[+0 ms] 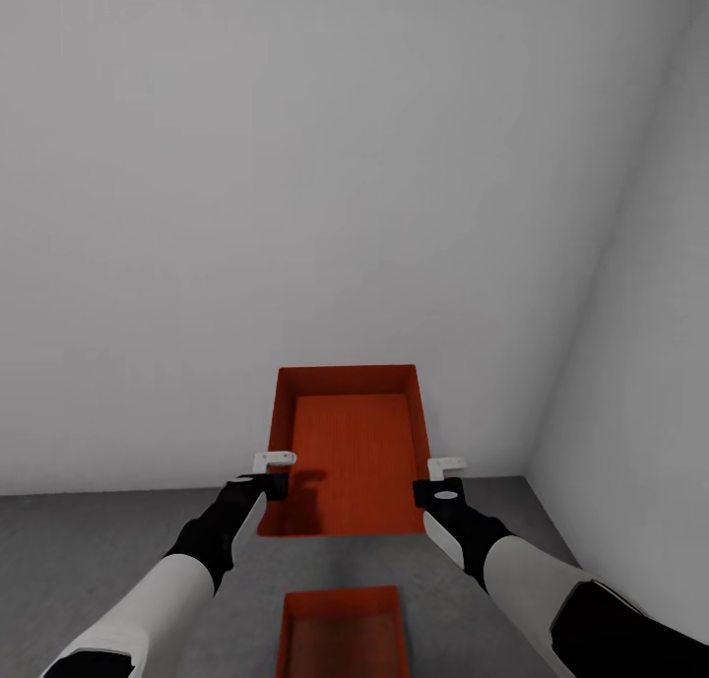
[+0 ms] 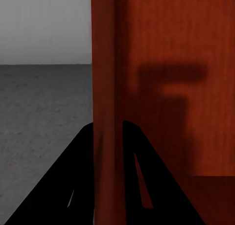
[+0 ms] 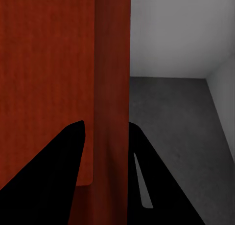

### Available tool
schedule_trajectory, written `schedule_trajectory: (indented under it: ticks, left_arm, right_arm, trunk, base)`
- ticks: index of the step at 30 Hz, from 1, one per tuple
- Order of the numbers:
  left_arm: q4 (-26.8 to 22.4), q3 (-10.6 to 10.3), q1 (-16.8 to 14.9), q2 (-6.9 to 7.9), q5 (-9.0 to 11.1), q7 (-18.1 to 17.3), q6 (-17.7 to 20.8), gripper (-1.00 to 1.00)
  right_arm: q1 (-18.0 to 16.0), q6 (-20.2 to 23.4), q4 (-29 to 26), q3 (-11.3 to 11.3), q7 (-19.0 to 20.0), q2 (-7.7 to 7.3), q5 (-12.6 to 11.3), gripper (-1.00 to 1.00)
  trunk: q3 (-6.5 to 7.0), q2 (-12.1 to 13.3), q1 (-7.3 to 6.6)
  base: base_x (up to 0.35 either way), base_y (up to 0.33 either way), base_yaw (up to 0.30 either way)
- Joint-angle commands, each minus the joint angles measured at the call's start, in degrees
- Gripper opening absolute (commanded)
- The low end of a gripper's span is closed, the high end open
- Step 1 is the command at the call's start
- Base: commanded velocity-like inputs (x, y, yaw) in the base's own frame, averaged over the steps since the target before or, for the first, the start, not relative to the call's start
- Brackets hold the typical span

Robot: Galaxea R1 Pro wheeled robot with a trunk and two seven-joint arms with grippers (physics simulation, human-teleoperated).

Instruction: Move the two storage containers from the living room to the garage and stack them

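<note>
One orange-red storage container [image 1: 350, 452] hangs in the air in front of me, held level between both hands. My left gripper [image 1: 271, 471] is shut on its left wall and my right gripper [image 1: 440, 476] on its right wall. In the left wrist view that wall [image 2: 105, 88] runs between the dark fingers of the left gripper [image 2: 108, 137]. The right wrist view shows the other wall [image 3: 113, 63] pinched by the right gripper [image 3: 105, 137]. The second storage container [image 1: 342, 631] rests on the dark grey garage floor [image 1: 98, 550], below and nearer to me than the held one.
A plain pale grey wall [image 1: 295, 166] stands close ahead. A second wall [image 1: 640, 363] meets it at a corner on the right. Bare concrete floor [image 2: 39, 112] stretches off to the left.
</note>
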Motion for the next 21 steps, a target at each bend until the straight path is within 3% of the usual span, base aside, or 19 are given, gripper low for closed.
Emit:
schedule_trajectory:
  ticks: [1,21]
  left_arm:
    - [0.03,-0.18,0.01,-0.46,0.34,0.7,0.35,-1.0]
    - [0.01,-0.18,0.03,-0.45,0.34,0.7,0.35,-1.0]
  right_arm:
    - [-0.09,0.49,-0.64,-1.25,-4.4,0.02,1.4,-1.0]
    - [-0.09,0.5,-0.64,-1.31,-4.28,0.02,1.33,-1.0]
  trunk:
    - [-0.14,-0.14,0.04]
    - [-0.14,-0.14,0.04]
  base:
    - [0.025,-0.028,0.0]
    - [0.002,-0.003,0.0]
